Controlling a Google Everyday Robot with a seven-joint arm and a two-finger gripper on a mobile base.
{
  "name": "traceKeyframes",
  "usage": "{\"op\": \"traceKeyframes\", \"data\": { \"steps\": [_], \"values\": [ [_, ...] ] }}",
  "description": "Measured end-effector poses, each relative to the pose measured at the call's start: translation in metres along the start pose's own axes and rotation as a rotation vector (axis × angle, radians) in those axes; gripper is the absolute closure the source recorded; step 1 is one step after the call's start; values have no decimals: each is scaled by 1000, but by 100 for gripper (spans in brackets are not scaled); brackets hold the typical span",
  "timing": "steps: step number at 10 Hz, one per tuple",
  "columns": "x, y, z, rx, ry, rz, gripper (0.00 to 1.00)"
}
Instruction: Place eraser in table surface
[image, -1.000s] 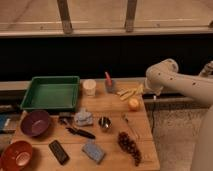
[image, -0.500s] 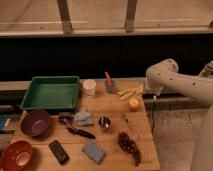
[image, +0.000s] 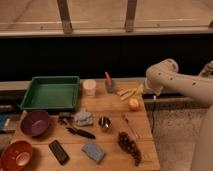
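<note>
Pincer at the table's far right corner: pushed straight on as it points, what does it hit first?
Likely the yellow fruit pieces just left of the pincer, though depth is unclear.

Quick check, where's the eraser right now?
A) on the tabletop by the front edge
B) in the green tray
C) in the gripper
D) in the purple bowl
A: the eraser lies flat on the table surface near the front edge, while the gripper is far off at the right edge.

Seemingly a robot test lab: prop-strewn table surface (image: 111, 105), windows (image: 95, 12) at twelve o'clock, gripper (image: 151, 93) at three o'clock.
</note>
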Motion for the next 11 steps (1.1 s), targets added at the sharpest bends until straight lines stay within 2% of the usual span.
{"op": "traceKeyframes", "data": {
  "steps": [3, 5, 9, 10, 11],
  "values": [
    [1, 4, 0, -7, 0, -19, 30],
    [11, 27, 0, -28, 0, -84, 30],
    [36, 139, -4, -110, 1, -291, 30],
    [53, 174, -10, -135, -2, -371, 30],
    [68, 194, -14, -151, 1, -429, 30]
  ]
}}
